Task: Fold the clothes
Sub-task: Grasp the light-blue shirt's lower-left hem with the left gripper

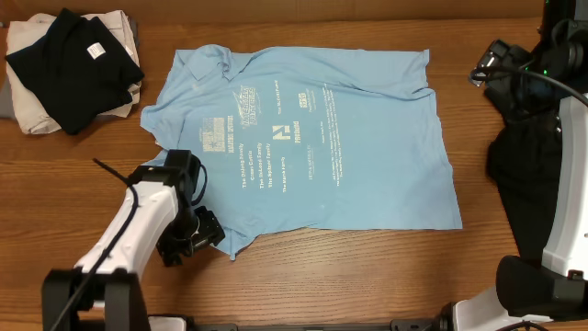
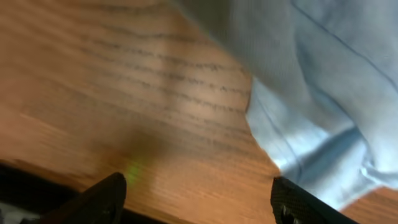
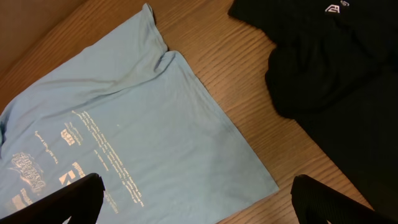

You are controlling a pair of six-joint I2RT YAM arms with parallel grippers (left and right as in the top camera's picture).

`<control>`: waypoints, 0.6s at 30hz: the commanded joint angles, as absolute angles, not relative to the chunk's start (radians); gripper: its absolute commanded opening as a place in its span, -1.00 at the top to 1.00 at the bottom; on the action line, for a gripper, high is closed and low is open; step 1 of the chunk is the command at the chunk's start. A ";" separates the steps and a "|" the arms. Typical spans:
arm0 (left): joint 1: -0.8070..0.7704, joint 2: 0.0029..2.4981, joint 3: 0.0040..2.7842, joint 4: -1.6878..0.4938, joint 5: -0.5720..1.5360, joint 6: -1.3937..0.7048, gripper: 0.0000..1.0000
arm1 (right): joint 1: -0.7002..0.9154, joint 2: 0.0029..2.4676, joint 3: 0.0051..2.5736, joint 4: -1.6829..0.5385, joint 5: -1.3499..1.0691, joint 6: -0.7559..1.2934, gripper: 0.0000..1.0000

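Note:
The light blue T-shirt (image 1: 312, 138) lies spread flat on the wooden table, white print facing up. My left gripper (image 1: 195, 235) is open and empty, low over the table at the shirt's lower-left corner. In the left wrist view the open fingers (image 2: 199, 208) frame bare wood, with the shirt's rumpled edge (image 2: 323, 93) just beyond the right finger. My right gripper (image 1: 491, 66) is raised near the shirt's far right corner. In the right wrist view its fingers (image 3: 196, 205) are open and empty above the table near the shirt's right edge.
A black garment (image 1: 78, 55) lies on a folded beige cloth (image 1: 37, 115) at the back left. Another black garment (image 1: 524, 175) lies right of the shirt, also in the right wrist view (image 3: 336, 68). Bare wood runs along the table's front.

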State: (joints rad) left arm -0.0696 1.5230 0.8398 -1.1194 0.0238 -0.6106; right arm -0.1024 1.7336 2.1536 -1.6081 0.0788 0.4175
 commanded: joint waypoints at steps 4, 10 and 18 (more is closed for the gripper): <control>-0.067 1.592 0.800 -1.039 0.019 -0.575 -0.55 | -0.102 1.744 2.160 -1.600 0.089 0.412 -1.00; -0.066 1.654 0.787 -0.979 0.024 -0.564 -0.56 | -0.102 1.771 2.159 -1.620 0.089 0.412 -1.00; -0.066 1.738 0.781 -0.916 0.026 -0.553 0.62 | -0.108 1.792 2.159 -1.598 0.089 0.420 -1.00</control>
